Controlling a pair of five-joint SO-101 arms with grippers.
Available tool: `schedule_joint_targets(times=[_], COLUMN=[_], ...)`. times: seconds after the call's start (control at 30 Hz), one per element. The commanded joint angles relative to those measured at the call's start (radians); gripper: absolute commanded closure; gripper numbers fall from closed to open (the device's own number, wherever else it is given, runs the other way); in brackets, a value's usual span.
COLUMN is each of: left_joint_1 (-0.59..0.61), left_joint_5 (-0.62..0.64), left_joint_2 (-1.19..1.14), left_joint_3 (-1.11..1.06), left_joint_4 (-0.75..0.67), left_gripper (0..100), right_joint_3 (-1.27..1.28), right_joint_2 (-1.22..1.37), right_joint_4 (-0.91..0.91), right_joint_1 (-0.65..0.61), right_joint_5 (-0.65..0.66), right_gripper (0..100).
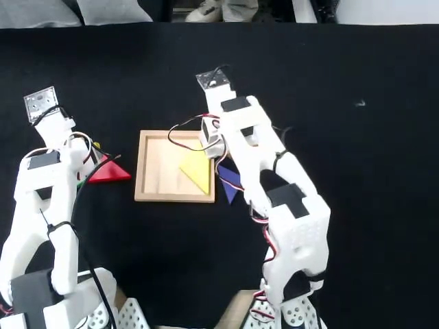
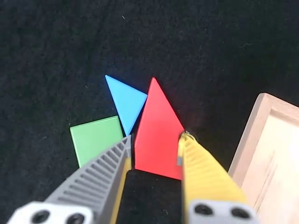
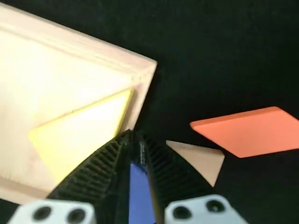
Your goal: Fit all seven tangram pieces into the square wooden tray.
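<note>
The square wooden tray (image 1: 149,168) lies mid-table with a yellow triangle (image 1: 195,170) inside, against its right wall. My right gripper (image 3: 133,137) is shut on a dark blue piece (image 3: 140,186) just outside the tray's right edge (image 3: 140,88); the same blue piece (image 1: 230,184) shows beside my right arm. My left gripper (image 2: 157,136) is open over a red triangle (image 2: 156,126) left of the tray. Its grey finger (image 2: 103,168) is at one edge of the triangle and its yellow finger (image 2: 203,168) covers the other side.
A light blue triangle (image 2: 125,99) and a green square (image 2: 96,139) touch the red triangle. An orange parallelogram (image 3: 247,130) and a tan triangle (image 3: 198,158) lie on the black cloth beyond the tray's corner. The tray's left wall (image 2: 252,140) is close to my left gripper.
</note>
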State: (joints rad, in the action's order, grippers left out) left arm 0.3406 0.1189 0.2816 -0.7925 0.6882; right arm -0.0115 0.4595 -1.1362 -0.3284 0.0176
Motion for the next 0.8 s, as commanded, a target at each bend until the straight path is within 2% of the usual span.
schedule_joint_targets(times=[0.0, 0.23, 0.47, 0.57, 0.67, 0.77], left_joint_1=[0.007, 0.007, 0.007, 0.007, 0.007, 0.007], left_joint_5=[0.011, 0.011, 0.011, 0.011, 0.011, 0.011], left_joint_2=[0.012, 0.012, 0.012, 0.012, 0.012, 0.012], left_joint_3=[0.013, 0.013, 0.015, 0.015, 0.015, 0.013], left_joint_4=[-0.017, -0.017, -0.017, -0.017, -0.017, -0.017], left_gripper=[83, 83, 83, 83, 83, 83], right_joint_3=[-0.050, -0.051, -0.036, -0.001, 0.027, -0.001], right_joint_2=[-0.010, -0.015, -0.180, -0.213, -0.179, -0.107], right_joint_4=[0.009, 0.006, -0.049, 0.055, 0.192, 0.198], right_joint_1=[-0.054, -0.064, -0.055, -0.100, -0.169, -0.189], right_joint_5=[0.006, 0.006, 0.008, 0.031, 0.147, 0.163], right_gripper=[98.8, 98.7, 98.7, 98.8, 98.8, 98.8])
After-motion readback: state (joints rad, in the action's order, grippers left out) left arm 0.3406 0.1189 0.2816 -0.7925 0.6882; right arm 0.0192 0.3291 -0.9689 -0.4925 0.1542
